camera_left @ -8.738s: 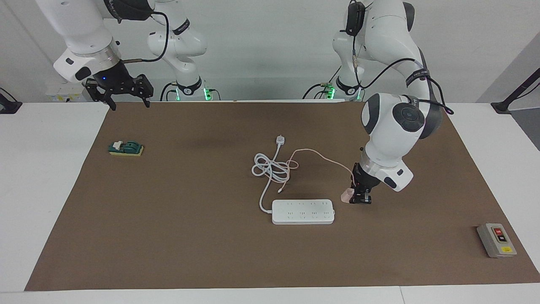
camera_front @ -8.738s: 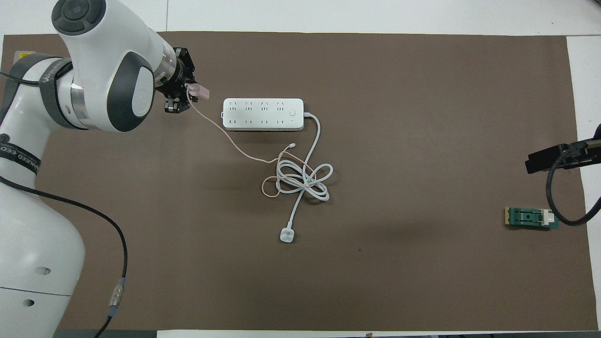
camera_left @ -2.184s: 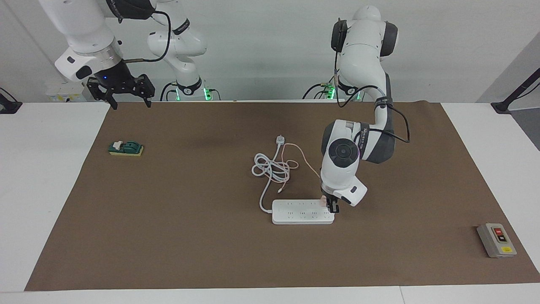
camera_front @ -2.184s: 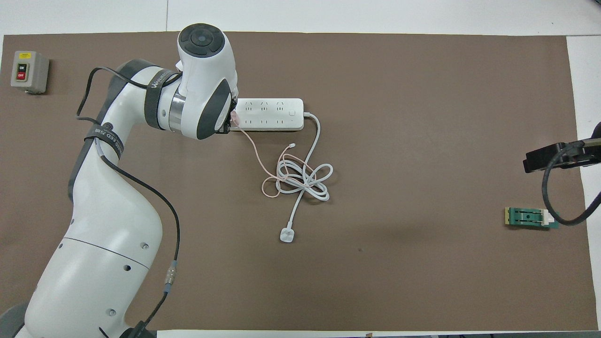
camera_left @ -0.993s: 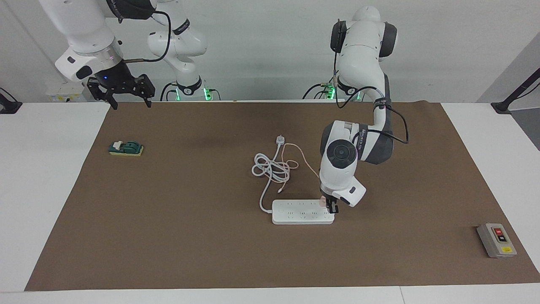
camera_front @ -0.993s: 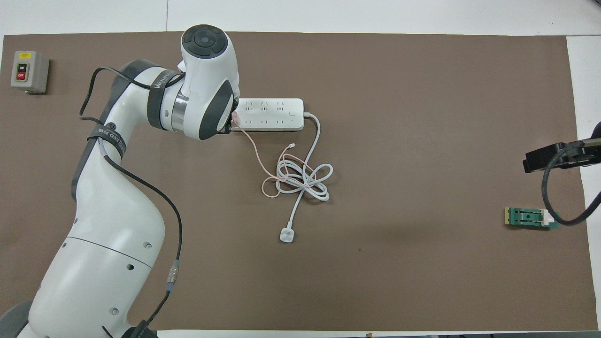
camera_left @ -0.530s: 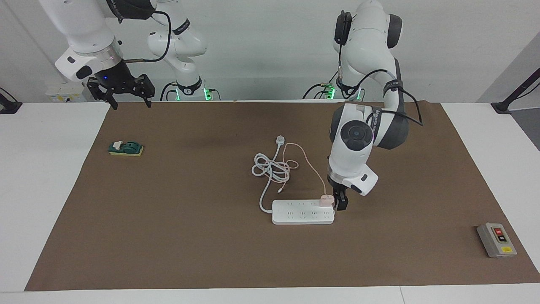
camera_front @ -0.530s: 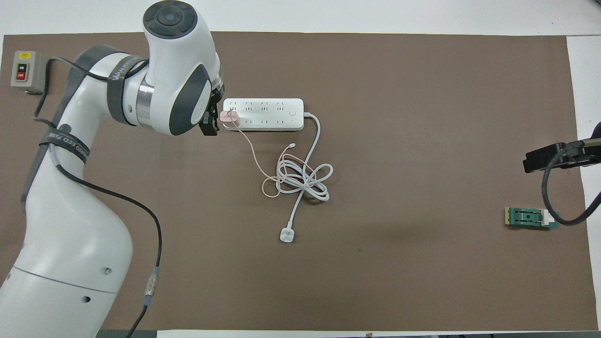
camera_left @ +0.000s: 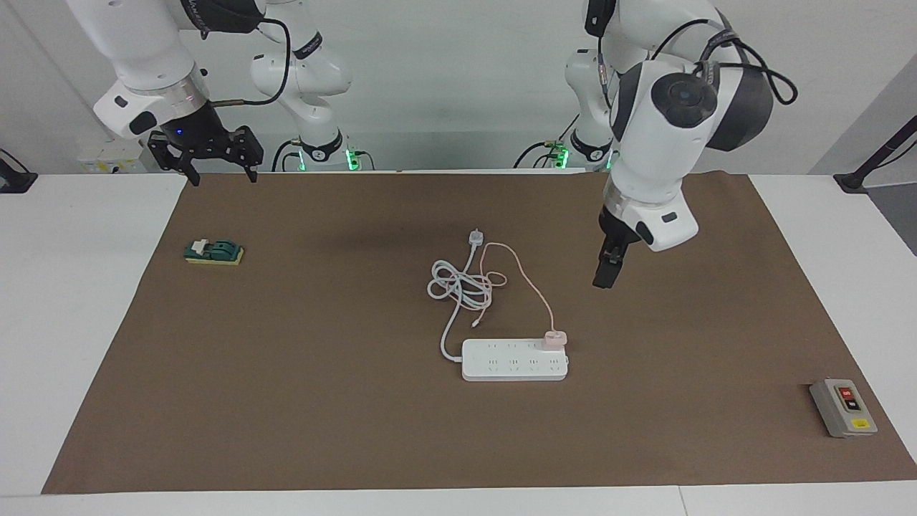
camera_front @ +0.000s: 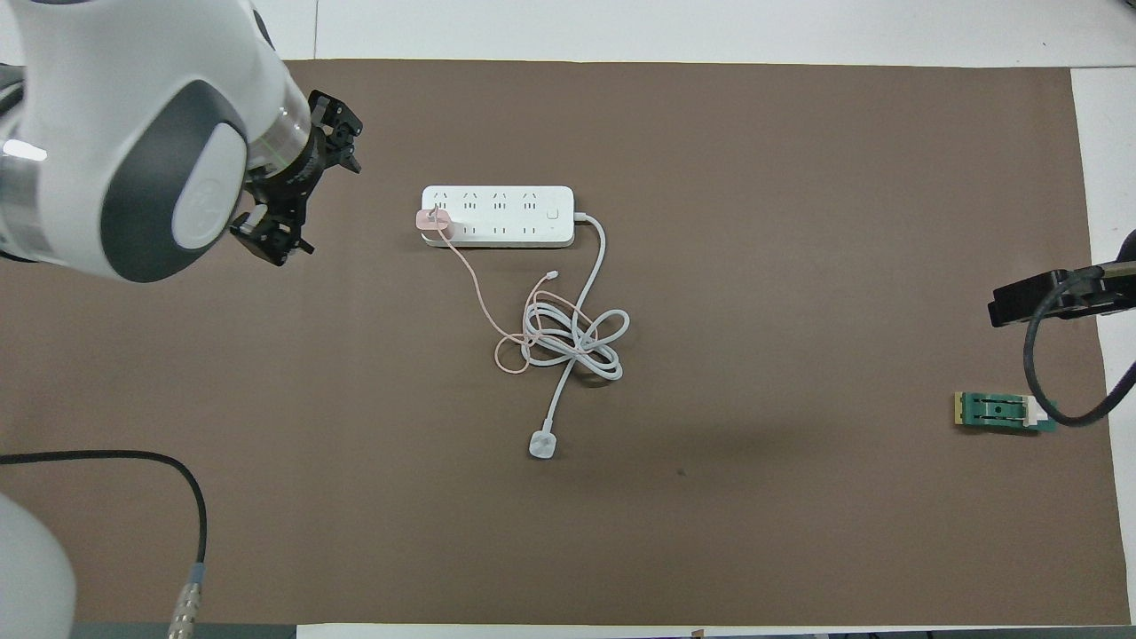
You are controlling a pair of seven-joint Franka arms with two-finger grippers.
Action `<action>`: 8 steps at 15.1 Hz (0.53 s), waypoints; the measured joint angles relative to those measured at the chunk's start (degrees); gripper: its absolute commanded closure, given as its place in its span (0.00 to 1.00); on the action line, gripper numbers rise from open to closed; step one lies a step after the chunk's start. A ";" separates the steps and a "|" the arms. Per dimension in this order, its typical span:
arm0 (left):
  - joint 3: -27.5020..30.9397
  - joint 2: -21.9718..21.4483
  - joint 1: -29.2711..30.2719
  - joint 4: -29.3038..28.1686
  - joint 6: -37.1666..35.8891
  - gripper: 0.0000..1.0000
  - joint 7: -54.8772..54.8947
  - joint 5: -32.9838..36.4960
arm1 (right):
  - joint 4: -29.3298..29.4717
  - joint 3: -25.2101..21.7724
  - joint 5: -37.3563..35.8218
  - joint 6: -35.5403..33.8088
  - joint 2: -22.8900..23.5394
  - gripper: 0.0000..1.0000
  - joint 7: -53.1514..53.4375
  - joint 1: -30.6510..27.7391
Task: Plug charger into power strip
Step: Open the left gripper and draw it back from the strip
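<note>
The left gripper (camera_left: 605,276) is hanging in the air over bare brown mat (camera_left: 286,401), its fingers spread wide and holding nothing; in the overhead view the left gripper (camera_front: 297,191) is showing both fingertips clearly apart. Below it and toward the middle of the table, the power strip (camera_left: 514,360) is lying flat on the mat, well apart from that claw. The charger (camera_left: 554,338), a small pale-pink cube, is sitting upright on the strip, at the end closest to the left gripper and in the socket row on the robots' side; from overhead the charger (camera_front: 434,222) is covering an end outlet of the power strip (camera_front: 497,216). Its thin pink cable (camera_left: 526,283) is running from the cube toward the robots and curling into the coiled white cord (camera_left: 458,287) of the strip, whose white plug (camera_left: 475,237) is lying on the mat. The right gripper (camera_left: 211,154) is waiting above the middle of the mat's edge at the right arm's end of the table, its fingers spread wide and empty. A green block (camera_left: 213,252) is resting on the mat not far from that claw. A grey switch box (camera_left: 843,408) is sitting on the mat at the left arm's end of the table, well apart from the left gripper.
</note>
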 measured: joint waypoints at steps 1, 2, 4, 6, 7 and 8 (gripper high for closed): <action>0.09 -1.15 1.24 -0.01 -1.43 0.00 6.95 0.00 | 0.00 0.00 0.00 0.00 0.00 0.00 0.00 0.00; 0.18 -1.93 2.68 -0.04 -2.53 0.00 13.79 0.00 | 0.00 0.00 0.00 0.00 0.00 0.00 0.00 0.00; 0.14 -2.90 6.80 -0.06 -3.26 0.00 27.29 -0.04 | 0.00 0.00 0.00 0.00 0.00 0.00 0.00 0.00; 0.18 -3.41 10.82 -0.07 -3.30 0.00 40.05 -0.14 | 0.00 0.01 0.00 0.00 0.00 0.00 0.00 0.00; 0.18 -3.74 12.63 -0.07 -3.31 0.00 46.68 -0.15 | 0.00 0.01 0.00 0.00 0.00 0.00 0.00 0.00; 0.18 -4.30 14.19 -0.07 -3.31 0.00 52.63 -0.16 | 0.00 0.01 0.00 0.00 0.00 0.00 0.00 0.00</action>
